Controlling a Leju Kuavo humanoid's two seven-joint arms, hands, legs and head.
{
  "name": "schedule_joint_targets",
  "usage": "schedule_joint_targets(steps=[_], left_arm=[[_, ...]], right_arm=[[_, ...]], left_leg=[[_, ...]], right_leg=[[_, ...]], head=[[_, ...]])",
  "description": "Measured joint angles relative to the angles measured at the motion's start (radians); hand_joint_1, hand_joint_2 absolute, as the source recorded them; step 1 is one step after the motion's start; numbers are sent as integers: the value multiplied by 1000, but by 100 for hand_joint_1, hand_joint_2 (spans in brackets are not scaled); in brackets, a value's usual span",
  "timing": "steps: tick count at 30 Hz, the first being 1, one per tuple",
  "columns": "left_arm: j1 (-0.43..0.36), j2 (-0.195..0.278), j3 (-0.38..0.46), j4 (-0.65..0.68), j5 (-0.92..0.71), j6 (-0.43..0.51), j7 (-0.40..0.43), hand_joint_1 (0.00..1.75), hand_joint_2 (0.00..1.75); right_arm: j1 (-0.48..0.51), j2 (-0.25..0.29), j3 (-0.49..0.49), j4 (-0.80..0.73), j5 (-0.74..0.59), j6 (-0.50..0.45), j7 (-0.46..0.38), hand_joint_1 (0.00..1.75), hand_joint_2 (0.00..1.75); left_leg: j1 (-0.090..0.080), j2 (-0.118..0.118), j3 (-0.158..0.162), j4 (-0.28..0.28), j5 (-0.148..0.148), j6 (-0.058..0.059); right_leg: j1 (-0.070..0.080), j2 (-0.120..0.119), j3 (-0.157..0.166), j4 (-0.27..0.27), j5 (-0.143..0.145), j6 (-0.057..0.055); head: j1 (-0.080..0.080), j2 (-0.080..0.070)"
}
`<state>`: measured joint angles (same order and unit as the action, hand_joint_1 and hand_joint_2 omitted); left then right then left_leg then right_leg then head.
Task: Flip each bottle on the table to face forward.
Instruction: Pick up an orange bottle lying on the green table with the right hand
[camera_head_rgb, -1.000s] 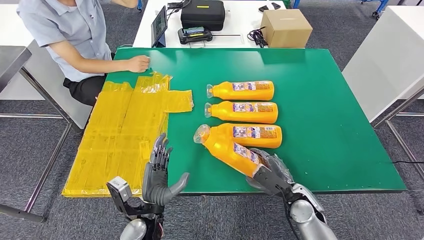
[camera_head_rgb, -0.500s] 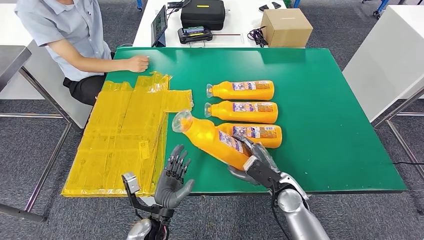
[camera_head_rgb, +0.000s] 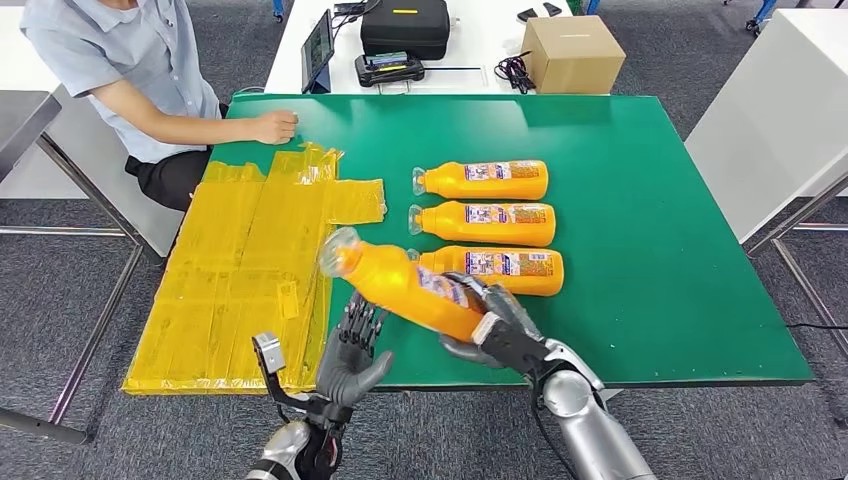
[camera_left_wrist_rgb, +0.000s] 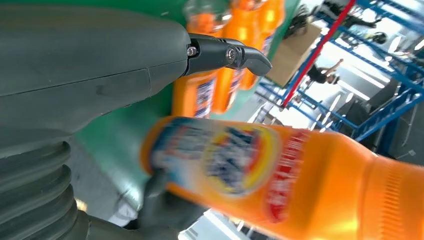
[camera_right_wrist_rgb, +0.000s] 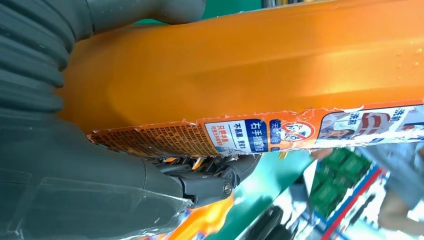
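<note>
Head view, right hand (camera_head_rgb: 497, 325) lifted bottle (camera_head_rgb: 405, 284) leftward

The lifted bottle (camera_head_rgb: 405, 285) is glossy orange plastic with a clear cap and a paper label torn at its edge. The table (camera_head_rgb: 650, 280) has a matt green surface. Crinkled, shiny yellow plastic film (camera_head_rgb: 245, 270) covers part of it. The cardboard box (camera_head_rgb: 572, 55) is matt brown
</note>
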<state>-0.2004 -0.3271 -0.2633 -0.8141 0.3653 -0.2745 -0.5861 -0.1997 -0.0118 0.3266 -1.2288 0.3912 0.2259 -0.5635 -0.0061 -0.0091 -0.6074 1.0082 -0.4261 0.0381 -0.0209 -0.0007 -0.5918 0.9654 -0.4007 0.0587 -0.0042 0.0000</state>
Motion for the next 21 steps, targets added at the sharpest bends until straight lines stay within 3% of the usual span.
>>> schedule_joint_targets(steps=[9,16,21], left_arm=[[-15,-6,21,-12,-30,27,-34,0,175],[-1,-6,37,-117,-116,93,-72,0,175],[0,-9,46,-134,-38,-7,-43,1,175]], right_arm=[[-10,11,48,45,5,0,-4,174,175],[-11,13,83,76,6,-4,-4,166,175],[-18,19,105,100,0,-3,-7,168,175]], left_leg=[[0,0,-1,0,0,0],[0,-1,-1,0,0,0],[0,0,-1,0,0,0]], right_leg=[[0,0,0,0,0,0],[0,0,-1,0,0,0],[0,0,-1,0,0,0]], head=[[0,0],[0,0],[0,0]])
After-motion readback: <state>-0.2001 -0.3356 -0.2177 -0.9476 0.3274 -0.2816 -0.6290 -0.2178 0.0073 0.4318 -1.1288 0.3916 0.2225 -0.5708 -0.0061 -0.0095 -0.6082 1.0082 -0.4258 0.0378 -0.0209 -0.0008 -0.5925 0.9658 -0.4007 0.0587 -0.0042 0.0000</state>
